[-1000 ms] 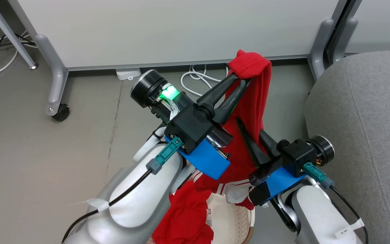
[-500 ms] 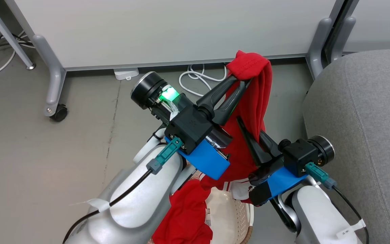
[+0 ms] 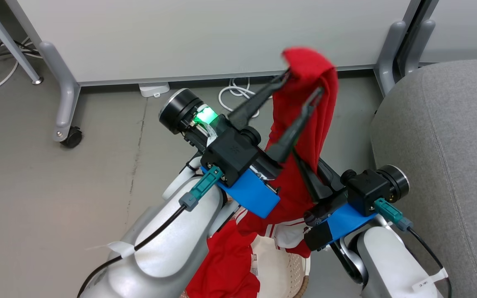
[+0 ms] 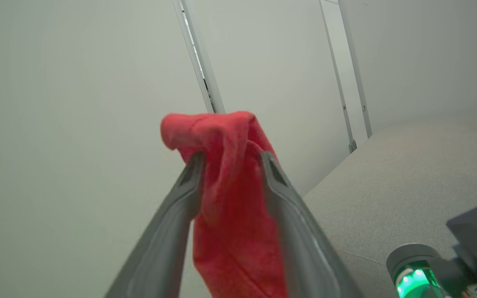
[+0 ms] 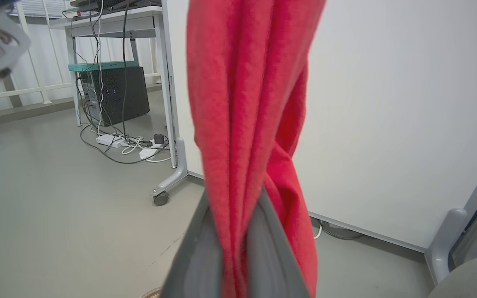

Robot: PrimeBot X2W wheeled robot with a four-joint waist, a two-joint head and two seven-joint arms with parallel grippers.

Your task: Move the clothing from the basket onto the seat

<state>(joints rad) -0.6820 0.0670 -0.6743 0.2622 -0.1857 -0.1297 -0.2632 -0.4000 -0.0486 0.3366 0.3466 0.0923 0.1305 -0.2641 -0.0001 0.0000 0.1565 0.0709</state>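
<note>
Now the fingers of the left gripper [image 3: 302,84], clamped a moment ago, are spread loose about the top fold of the red garment [image 3: 326,111], which is gripped lower down by the closed right gripper [image 3: 300,160] and hung over the basket [image 3: 293,265], beside the seat [image 3: 441,145]: hand-over judged made.

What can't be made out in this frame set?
Basket: head view, contents mostly hidden by the left forearm and red clothing; bottom edge cuts it off.
Left gripper: head view, tips motion-blurred; cloth contact with the pads unclear.
Right gripper: right wrist view, fabric covers the fingertips.
Seat: head view, cut off by the right edge.
</note>
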